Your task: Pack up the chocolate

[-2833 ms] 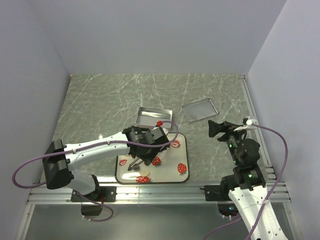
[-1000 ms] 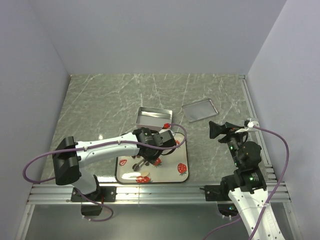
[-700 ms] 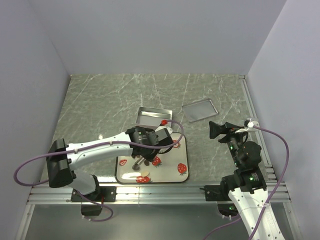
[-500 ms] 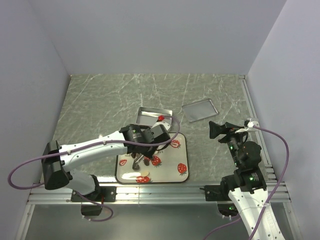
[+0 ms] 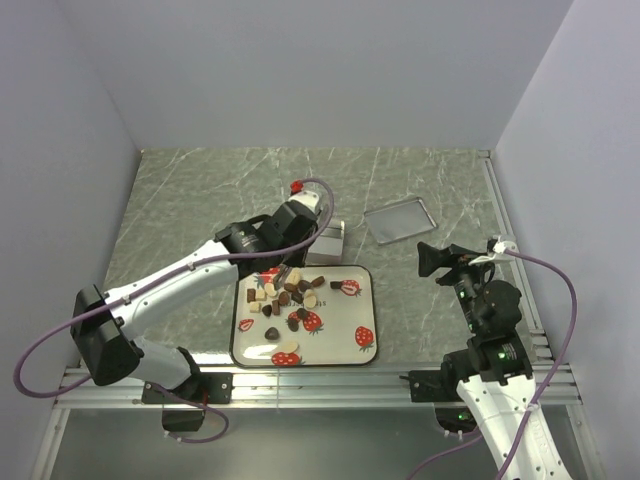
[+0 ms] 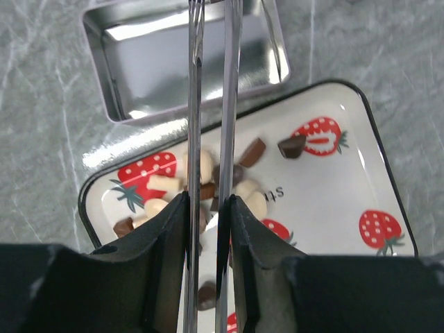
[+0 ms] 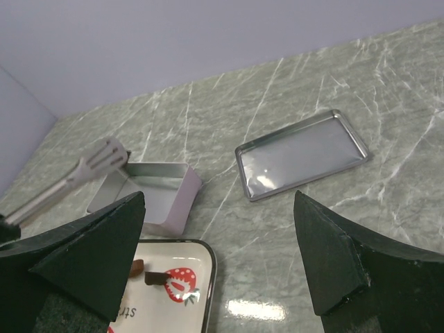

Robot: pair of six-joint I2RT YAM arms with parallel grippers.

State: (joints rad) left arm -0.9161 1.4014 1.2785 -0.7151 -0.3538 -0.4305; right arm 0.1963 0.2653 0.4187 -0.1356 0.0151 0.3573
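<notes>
The tray (image 6: 326, 201) lies at the middle of the tabletop's (image 5: 200, 200) near edge, its black rim square to that edge. The chocolate (image 5: 290, 292) sits on it, bunched toward the far left corner, with a couple of brown pieces strayed along the far rim beside a printed strawberry. The near and right parts of the tray hold only a few pieces. The tin (image 6: 139, 69) stands just beyond the tray's far edge, very close to the rim, and its floor is bare metal where it shows. The lid (image 7: 302, 154) lies flat to the tin's right, apart from it and tilted to the edges. The left end effector (image 6: 208, 222) is clamped narrow on the tongs (image 6: 228, 104), whose two blades run almost together out over the tin. Their flat tips hang at the tin's left side; I cannot tell whether they carry anything. The right end effector (image 5: 425, 258) hovers wide apart near the right edge, between the lid and its own base, touching nothing. Open marble runs from tin and lid to the far edge, and along the left side. Walls close in the left, far and right edges.
</notes>
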